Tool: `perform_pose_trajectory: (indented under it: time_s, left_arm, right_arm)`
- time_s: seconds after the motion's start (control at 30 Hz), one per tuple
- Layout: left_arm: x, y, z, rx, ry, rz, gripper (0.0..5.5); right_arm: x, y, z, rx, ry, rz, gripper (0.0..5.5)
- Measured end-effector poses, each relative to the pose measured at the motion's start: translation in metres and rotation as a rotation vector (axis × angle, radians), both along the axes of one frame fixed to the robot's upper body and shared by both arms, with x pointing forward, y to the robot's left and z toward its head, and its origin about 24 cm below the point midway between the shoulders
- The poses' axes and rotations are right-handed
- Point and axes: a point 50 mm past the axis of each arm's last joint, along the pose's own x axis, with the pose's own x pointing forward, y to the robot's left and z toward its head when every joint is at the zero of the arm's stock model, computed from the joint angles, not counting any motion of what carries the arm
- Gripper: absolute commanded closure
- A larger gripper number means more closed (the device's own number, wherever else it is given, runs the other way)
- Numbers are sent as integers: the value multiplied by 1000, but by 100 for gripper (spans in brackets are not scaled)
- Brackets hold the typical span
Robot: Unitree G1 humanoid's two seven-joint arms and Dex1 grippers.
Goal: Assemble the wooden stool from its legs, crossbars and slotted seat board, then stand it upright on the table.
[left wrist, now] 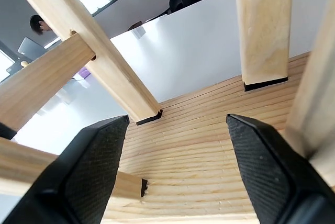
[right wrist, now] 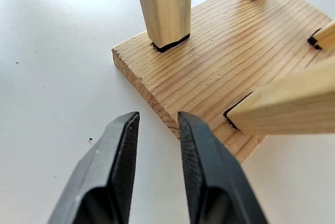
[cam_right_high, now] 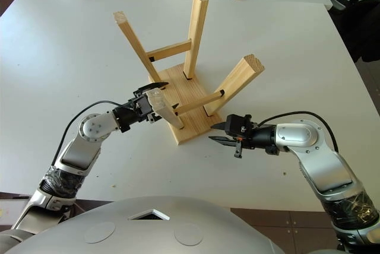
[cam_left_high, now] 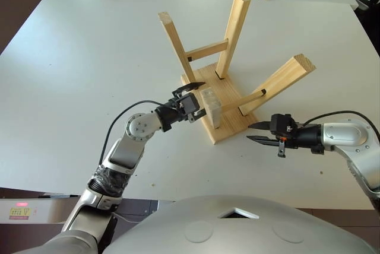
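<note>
Stool position: upside down near mid-table (cam_left_high: pixel 89 58); the seat board (cam_left_high: pixel 231 123) lies flat with the legs pointing up.
Legs: all four stand in the board's slots: far-left leg (cam_left_high: pixel 178 46), far leg (cam_left_high: pixel 233 31), right leg (cam_left_high: pixel 282 82), near leg (cam_left_high: pixel 211 108).
Crossbars: I count two, one (cam_left_high: pixel 208 50) between the two far legs and one (cam_left_high: pixel 243 101) between the near and right legs.
Fit: the right leg leans well outward. I judge its seating to be loose, but I cannot confirm this.
My left claw (cam_left_high: pixel 199 98): spread wide and gripping nothing. It sits just beside the near leg, above the board's near-left edge.
My right claw (cam_left_high: pixel 255 132): fingers close together with a narrow gap and nothing between them. It is low over the table, aimed at the board's near corner but not touching it.
Done (judged): the assembly looks essentially complete.
Left: check or press home the leaning leg, then turn the stool over and stand it on its legs.
Risk: legs could slip out of their slots during the flip.
</note>
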Motion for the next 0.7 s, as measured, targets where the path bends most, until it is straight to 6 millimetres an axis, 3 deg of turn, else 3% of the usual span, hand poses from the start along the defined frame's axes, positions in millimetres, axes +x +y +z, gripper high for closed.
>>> perform_pose_trajectory:
  time_s: [0.17,0.33,0.43,0.7]
  left_arm:
    - [8,-12,-3,-4,-10,-15,204]
    - [9,-12,-16,48,-16,-18,204]
    - [11,-7,-27,101,-44,-31,204]
    - [14,4,-34,126,-94,-27,204]
  right_arm:
    - [-4,-5,-6,-35,42,47,548]
    - [-1,-19,-23,-126,58,23,548]
    - [13,-23,-28,-162,-16,-45,548]
    - [29,-12,-37,-100,-107,-174,548]
